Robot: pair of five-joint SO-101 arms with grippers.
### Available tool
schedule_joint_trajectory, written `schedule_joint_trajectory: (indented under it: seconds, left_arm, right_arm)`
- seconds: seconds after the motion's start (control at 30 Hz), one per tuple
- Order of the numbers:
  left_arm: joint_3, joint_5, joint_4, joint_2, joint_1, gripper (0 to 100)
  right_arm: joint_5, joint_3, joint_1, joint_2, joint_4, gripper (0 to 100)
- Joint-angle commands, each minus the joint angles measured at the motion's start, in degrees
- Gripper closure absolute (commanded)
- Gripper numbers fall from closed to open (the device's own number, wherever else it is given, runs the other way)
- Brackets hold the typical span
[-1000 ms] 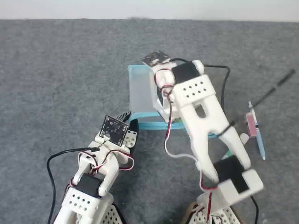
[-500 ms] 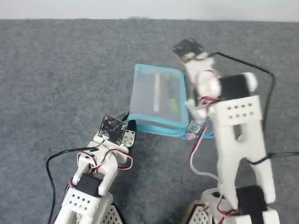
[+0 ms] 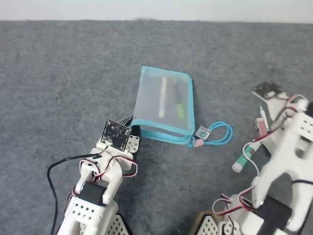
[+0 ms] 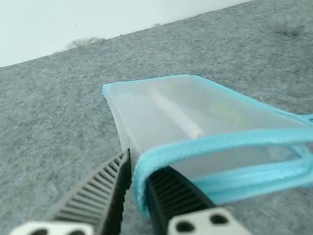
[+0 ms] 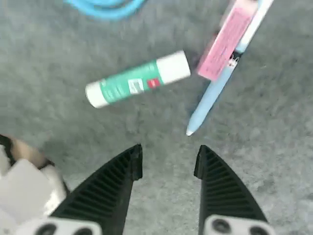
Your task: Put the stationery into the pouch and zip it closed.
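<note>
A translucent pouch [image 3: 164, 105] with blue trim lies mid-table, two long items showing faintly inside it. My left gripper [image 4: 136, 182] is shut on the pouch's near corner [image 4: 146, 164], and the same pinch appears from above at the left gripper [image 3: 133, 133]. The pouch's blue cord loop [image 3: 218, 133] trails to the right. On the mat below my open right gripper [image 5: 168, 159] lie a green-and-white glue stick [image 5: 138, 79], a pink eraser [image 5: 228, 39] and a light-blue pen [image 5: 215, 91]. From above, the glue stick [image 3: 245, 155] and eraser [image 3: 263, 128] lie beside the right arm [image 3: 286, 147].
Grey carpet-like mat [image 3: 68, 73] covers the table, with open room to the left and behind the pouch. A pale wall edge [image 3: 156, 10] runs along the far side. Both arm bases stand at the near edge.
The right arm has swung away from over the pouch to the right side, above the loose stationery. The pouch now lies uncovered. The left arm kept its hold.
</note>
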Motion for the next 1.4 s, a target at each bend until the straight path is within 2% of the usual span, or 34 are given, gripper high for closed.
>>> schedule_joint_trajectory:
  seconds: [0.0,0.2,0.37,0.43,0.77,1.03,1.13,1.37]
  left_arm:
    - [-0.66,-0.53,-1.05,-0.70,-0.53,99]
    - [-0.66,-0.53,-0.97,-0.62,-0.53,99]
    - [-0.66,-0.53,-0.26,-0.70,-0.53,99]
    - [-0.66,-0.53,-0.26,-0.70,-0.53,99]
    - [-0.66,-0.53,-0.26,-0.70,-0.53,99]
    - [-0.66,-0.53,-0.26,-0.88,-0.53,99]
    - [-0.66,-0.53,-0.26,-0.88,-0.53,99]
    - [-0.66,-0.53,-0.26,-0.88,-0.53,99]
  right_arm:
    - [1.58,3.34,4.70,-2.33,-7.96,83.5]
    - [1.49,10.81,7.87,-0.48,-16.66,79.7]
    - [1.05,9.58,9.10,9.36,-22.64,78.6]
    - [-1.41,6.59,9.10,13.58,-23.34,78.6]
    - [-8.79,-2.64,5.67,27.12,-23.43,78.8]
    - [-8.79,-3.60,5.67,30.02,-23.43,97.4]
    - [-8.79,-3.43,5.85,29.67,-23.25,99.0]
    - [-8.88,-7.03,6.55,19.03,-10.86,99.2]
